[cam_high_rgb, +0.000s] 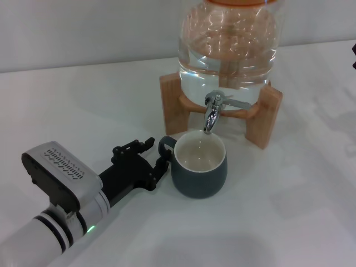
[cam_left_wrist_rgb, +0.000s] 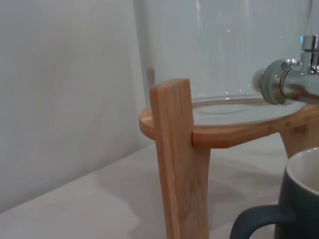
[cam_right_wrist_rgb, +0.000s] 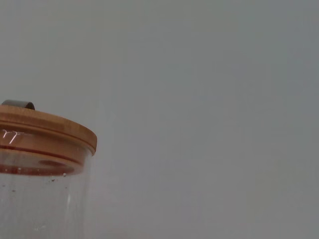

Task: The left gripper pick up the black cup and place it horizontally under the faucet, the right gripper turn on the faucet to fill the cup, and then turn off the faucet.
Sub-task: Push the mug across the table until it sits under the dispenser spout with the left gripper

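Note:
The black cup [cam_high_rgb: 199, 177] stands upright on the white table, its cream inside empty, directly below the spout of the chrome faucet [cam_high_rgb: 212, 113]. Its loop handle points toward my left gripper [cam_high_rgb: 157, 153]. That gripper lies low on the table just left of the cup, open, with its fingertips on either side of the handle. The left wrist view shows the cup's rim and handle [cam_left_wrist_rgb: 294, 204] close by and the faucet's body [cam_left_wrist_rgb: 286, 82] above. The faucet's thin lever sticks out sideways. My right gripper is out of view.
The clear water jar [cam_high_rgb: 228, 44] sits on a wooden stand [cam_high_rgb: 173, 105] behind the cup, one stand leg [cam_left_wrist_rgb: 174, 154] close to my left wrist. The jar's wooden lid [cam_right_wrist_rgb: 45, 130] shows in the right wrist view. A grey wall stands behind the table.

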Tool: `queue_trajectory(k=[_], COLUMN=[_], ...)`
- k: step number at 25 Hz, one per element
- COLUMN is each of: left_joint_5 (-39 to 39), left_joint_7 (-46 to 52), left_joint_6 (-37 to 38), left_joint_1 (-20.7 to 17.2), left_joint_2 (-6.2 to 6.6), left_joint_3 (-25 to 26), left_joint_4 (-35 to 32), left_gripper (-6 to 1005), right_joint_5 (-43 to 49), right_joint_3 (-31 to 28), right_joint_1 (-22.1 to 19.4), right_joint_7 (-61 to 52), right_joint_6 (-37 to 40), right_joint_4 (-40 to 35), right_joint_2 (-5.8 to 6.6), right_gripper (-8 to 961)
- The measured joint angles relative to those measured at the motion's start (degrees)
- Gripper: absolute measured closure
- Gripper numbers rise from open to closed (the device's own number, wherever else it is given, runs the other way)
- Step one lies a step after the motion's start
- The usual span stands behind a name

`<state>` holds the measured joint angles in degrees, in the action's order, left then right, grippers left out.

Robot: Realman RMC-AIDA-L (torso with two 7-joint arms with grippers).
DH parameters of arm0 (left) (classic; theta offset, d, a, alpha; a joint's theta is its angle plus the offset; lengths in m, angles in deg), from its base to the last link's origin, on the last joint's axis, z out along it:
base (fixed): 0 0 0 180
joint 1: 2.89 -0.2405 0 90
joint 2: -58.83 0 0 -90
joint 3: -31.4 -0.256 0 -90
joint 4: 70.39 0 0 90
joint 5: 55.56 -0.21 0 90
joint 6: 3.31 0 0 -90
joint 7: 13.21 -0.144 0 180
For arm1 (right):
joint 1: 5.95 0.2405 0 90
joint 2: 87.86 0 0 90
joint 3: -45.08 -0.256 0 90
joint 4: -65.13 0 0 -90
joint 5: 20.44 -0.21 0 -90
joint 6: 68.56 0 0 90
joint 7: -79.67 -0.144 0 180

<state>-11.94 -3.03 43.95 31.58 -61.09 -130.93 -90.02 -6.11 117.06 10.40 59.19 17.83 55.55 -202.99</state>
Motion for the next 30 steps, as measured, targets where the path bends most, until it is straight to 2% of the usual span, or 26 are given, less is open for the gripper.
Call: queue_trajectory(k=[18,30], left_joint_5=[0.0,0.0], left_joint_7=[-2.6,-5.4], left_joint_6=[0.8,1.6], left_joint_1=[-0.3,-2.1], left_joint_2=[0.01,-0.02], left_joint_3=[0.1,0.1], left_joint_4=[-0.2,-1.7], left_gripper=[560,561], right_joint_5=[-0.1,0.0], right_joint_3=[0.1,0.9], right_joint_1=[0.0,0.0], right_joint_7=[0.0,0.2], right_joint_6=[-0.1,-0.1], right_joint_4=[-0.1,-0.1], right_joint_2=[-0.01,-0.01], right_gripper=[85,85])
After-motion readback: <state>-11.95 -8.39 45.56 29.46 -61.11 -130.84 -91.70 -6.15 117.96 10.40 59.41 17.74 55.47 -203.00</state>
